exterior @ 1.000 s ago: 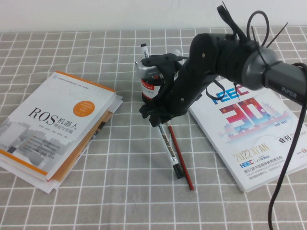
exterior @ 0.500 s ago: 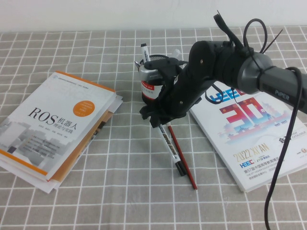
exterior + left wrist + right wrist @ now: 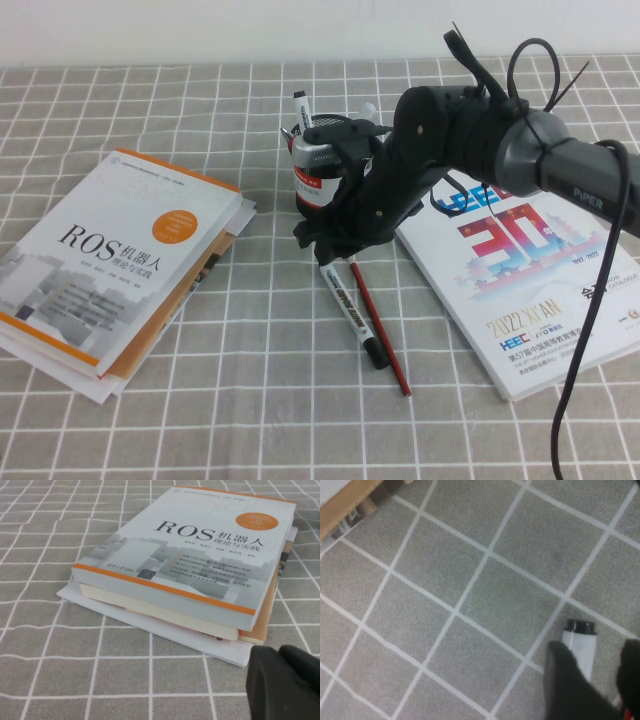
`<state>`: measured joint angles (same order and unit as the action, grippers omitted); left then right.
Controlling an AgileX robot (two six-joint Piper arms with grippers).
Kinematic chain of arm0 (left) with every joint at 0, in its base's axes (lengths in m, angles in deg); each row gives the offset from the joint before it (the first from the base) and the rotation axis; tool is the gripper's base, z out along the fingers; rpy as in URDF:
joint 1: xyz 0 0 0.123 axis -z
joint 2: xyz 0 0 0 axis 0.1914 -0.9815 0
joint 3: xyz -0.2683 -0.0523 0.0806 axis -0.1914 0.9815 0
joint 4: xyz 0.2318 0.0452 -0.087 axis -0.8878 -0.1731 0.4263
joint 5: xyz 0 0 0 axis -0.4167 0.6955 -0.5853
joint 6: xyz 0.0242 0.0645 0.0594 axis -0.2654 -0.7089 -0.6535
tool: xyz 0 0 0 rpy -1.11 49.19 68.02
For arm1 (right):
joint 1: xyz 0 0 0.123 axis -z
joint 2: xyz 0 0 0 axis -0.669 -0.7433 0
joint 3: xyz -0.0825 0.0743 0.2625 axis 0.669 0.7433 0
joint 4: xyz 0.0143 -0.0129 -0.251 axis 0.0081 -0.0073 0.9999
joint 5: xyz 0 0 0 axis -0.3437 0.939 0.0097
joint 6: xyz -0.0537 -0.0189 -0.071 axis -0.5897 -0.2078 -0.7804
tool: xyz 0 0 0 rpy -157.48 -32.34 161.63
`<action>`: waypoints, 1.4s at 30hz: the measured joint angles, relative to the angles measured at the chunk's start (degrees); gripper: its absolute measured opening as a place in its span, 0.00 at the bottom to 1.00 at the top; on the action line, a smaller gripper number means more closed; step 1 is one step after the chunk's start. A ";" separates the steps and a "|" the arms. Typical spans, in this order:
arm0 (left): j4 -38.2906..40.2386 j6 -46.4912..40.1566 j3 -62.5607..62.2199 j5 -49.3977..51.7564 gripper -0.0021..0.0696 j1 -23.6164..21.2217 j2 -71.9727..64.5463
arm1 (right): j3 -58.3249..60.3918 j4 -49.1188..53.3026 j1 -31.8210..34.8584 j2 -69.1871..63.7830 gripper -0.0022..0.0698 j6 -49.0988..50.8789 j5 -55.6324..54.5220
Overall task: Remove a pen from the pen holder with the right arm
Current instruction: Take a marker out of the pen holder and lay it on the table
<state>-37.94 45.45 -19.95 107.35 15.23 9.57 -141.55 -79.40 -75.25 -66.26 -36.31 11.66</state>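
The pen holder (image 3: pixel 314 170), a black cup with a red and white label, stands at the back centre with a white marker (image 3: pixel 300 108) sticking out of it. A second white marker (image 3: pixel 352 312) lies flat on the checked cloth in front of the cup, next to a red pencil (image 3: pixel 381 338). My right gripper (image 3: pixel 325 245) hovers low over that marker's upper end, open. In the right wrist view the marker's end (image 3: pixel 581 645) shows between the two fingers (image 3: pixel 565 680), with a gap on one side. My left gripper (image 3: pixel 282 680) is shut and empty beside the book stack.
A stack of books topped by a ROS book (image 3: pixel 110 260) (image 3: pixel 200 560) lies at the left. A conference magazine (image 3: pixel 530 290) lies at the right under my right arm. Open cloth spreads along the front.
The right jaws have widened. The white marker, held tilted a second ago, has dropped out and now lies flat on the cloth. The arm has barely shifted.
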 joint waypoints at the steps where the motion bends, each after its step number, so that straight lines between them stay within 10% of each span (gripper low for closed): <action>1: 0.00 0.00 0.00 0.00 0.02 0.00 0.00 | 0.00 0.00 0.00 0.00 0.33 0.07 0.00; 14: 0.00 0.00 0.00 0.00 0.02 0.00 0.00 | 0.00 5.21 -0.46 3.61 0.43 1.33 0.63; 26: 0.00 0.00 0.00 0.00 0.02 0.00 0.00 | 18.92 10.66 -4.34 28.61 0.05 1.43 -1.75; 42: 0.00 0.00 0.00 0.00 0.02 0.00 0.00 | 49.62 7.98 -4.47 62.31 0.01 1.58 -1.06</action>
<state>-37.94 45.45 -19.95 107.35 15.23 9.57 -91.94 -71.42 -79.72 -3.94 -34.74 10.60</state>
